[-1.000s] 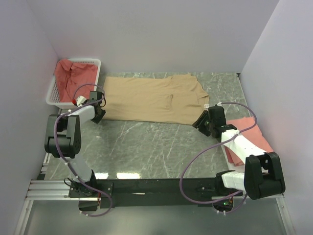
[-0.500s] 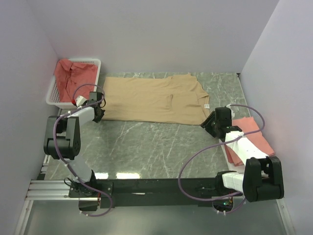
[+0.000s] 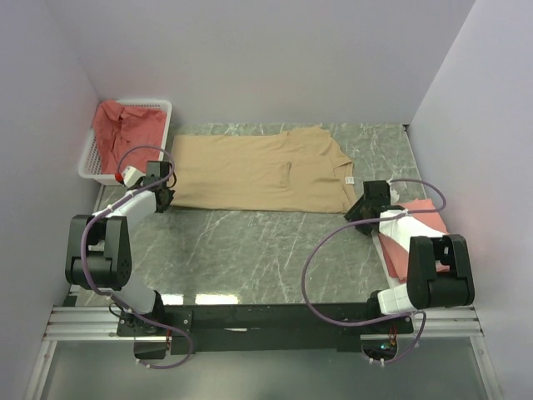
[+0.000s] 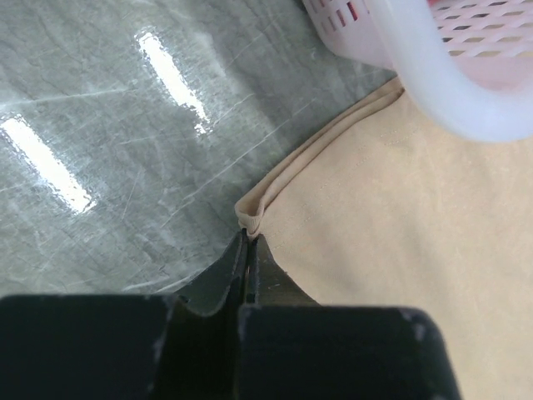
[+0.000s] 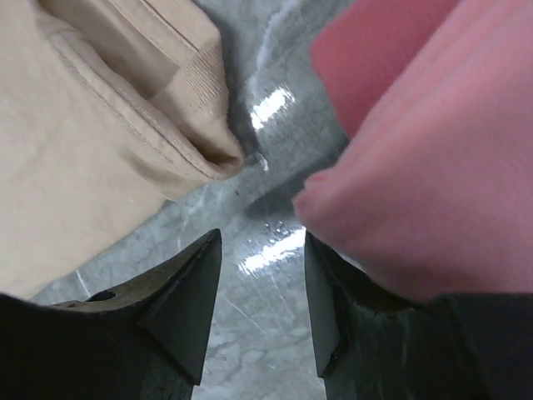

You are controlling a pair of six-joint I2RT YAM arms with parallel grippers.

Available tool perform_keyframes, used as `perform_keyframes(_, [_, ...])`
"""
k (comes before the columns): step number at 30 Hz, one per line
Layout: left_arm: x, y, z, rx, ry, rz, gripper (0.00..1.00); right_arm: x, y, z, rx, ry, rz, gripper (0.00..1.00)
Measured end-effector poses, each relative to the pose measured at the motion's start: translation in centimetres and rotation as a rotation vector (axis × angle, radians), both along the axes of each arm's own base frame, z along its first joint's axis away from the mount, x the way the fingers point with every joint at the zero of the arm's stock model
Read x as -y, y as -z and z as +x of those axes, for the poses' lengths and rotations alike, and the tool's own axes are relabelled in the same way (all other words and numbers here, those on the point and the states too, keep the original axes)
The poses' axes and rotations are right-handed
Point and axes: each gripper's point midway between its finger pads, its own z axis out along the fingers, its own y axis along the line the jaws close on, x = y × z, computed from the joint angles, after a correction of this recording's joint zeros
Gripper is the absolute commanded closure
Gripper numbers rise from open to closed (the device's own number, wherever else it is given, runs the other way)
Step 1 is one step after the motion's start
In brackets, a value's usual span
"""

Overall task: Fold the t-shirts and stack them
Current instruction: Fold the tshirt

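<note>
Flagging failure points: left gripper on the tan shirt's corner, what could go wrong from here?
1. The left gripper pinches only the corner tip of the tan shirt; it may slip on lifting.
2. The open right gripper sits between that shirt and the pink stack; it might snag the stack.
3. The basket rim is close to the pinch; a lift could bump it.

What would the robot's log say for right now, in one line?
left gripper: shut on tan t-shirt corner | right gripper: open, empty, beside pink t-shirt

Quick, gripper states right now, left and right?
Left gripper: closed on the tan t-shirt corner.
Right gripper: open, holding nothing.
</note>
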Motion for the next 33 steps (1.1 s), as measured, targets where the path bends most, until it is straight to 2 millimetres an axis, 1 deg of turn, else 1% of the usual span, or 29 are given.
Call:
perform_keyframes(2, [0.0, 0.1, -0.1, -0.004, 0.000, 0.000, 0.99, 0.0, -0.1, 0.4, 0.001, 0.003, -0.001, 0.50])
perform_keyframes(4, [0.0, 0.1, -0.1, -0.004, 0.000, 0.001, 0.99, 0.1, -0.6, 1.1, 0.021, 0.011, -0.003, 0.50])
perform_keyframes(8, [-0.1, 0.1, -0.1, -0.005, 0.000, 0.002, 0.99, 0.2, -2.0, 3.2, 0.074, 0.022, -0.004, 0.52])
perform_keyframes(10, [-0.2, 0.1, -0.2, -0.006, -0.003, 0.001, 0.99, 0.1, -2.2, 4.1, 0.087, 0.023, -0.003, 0.53])
perform_keyframes(12, [-0.3, 0.2, -0.2, -0.006, -0.004, 0.001, 0.99, 0.1, -2.0, 4.6, 0.083, 0.024, -0.001, 0.55])
perform_keyframes(15, [-0.3, 0.2, -0.2, -0.007, -0.003, -0.001, 0.99, 0.0, -1.0, 4.8, 0.055, 0.023, 0.002, 0.59])
perform_keyframes(18, [-0.4, 0.2, -0.2, -0.007, -0.003, -0.002, 0.99, 0.0, -0.1, 4.6, 0.026, 0.021, 0.002, 0.71])
perform_keyframes(19, [-0.4, 0.2, -0.2, -0.007, -0.004, -0.002, 0.99, 0.0, 0.0, 4.6, 0.022, 0.022, 0.001, 0.77])
perform_keyframes(21, [-0.5, 0.2, -0.2, -0.007, -0.007, -0.002, 0.99, 0.0, -0.1, 4.6, 0.018, 0.022, -0.002, 0.80])
perform_keyframes(23, [-0.6, 0.1, -0.2, -0.006, -0.009, -0.003, 0.99, 0.2, -0.5, 4.8, 0.019, 0.024, -0.010, 0.86])
perform_keyframes(28, [-0.7, 0.1, -0.2, -0.004, -0.012, -0.005, 0.99, 0.7, -2.4, 6.3, 0.047, 0.027, -0.042, 0.92])
perform_keyframes(31, [-0.8, 0.1, -0.2, -0.004, -0.013, -0.010, 0.99, 1.1, -3.2, 6.6, 0.053, 0.031, -0.067, 0.93])
perform_keyframes(33, [-0.8, 0.0, -0.2, -0.003, -0.015, -0.012, 0.99, 1.4, -3.5, 6.5, 0.051, 0.032, -0.080, 0.93])
